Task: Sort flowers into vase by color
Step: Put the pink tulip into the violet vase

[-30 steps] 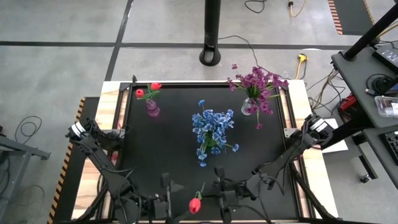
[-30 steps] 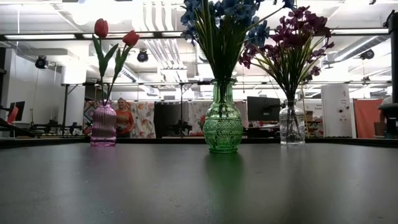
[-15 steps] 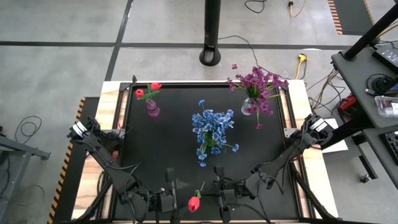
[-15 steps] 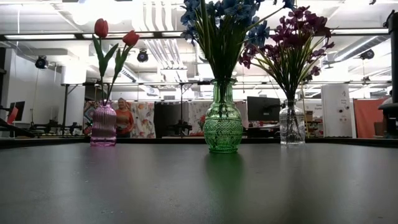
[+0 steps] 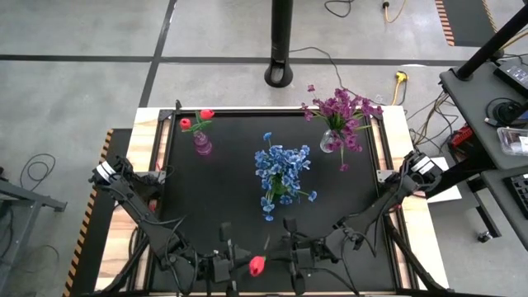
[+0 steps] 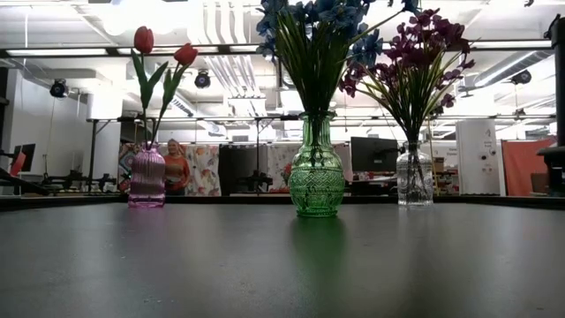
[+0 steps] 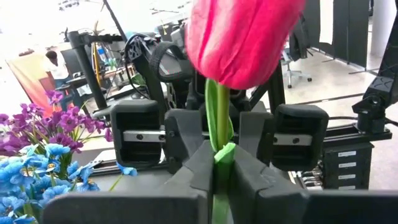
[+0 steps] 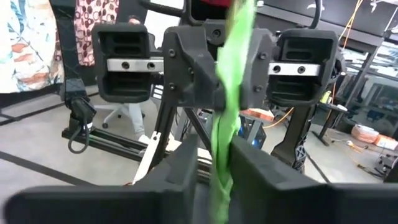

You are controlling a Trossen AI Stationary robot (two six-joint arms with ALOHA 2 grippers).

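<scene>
At the lower centre of the high view, the left end effector (image 5: 233, 264) is clamped on the green stem of a red artificial tulip bud (image 5: 257, 265), confirmed in the left wrist view. Facing it, the right end effector (image 5: 285, 257) sits around the same stem, fingers slightly parted. Behind them on the black desk (image 5: 223, 190), a pink glass vase (image 5: 202, 146) at upper left holds two red tulips (image 5: 196, 120).

Red tulip (image 7: 242, 37) bloom cut off at top edge.
</scene>
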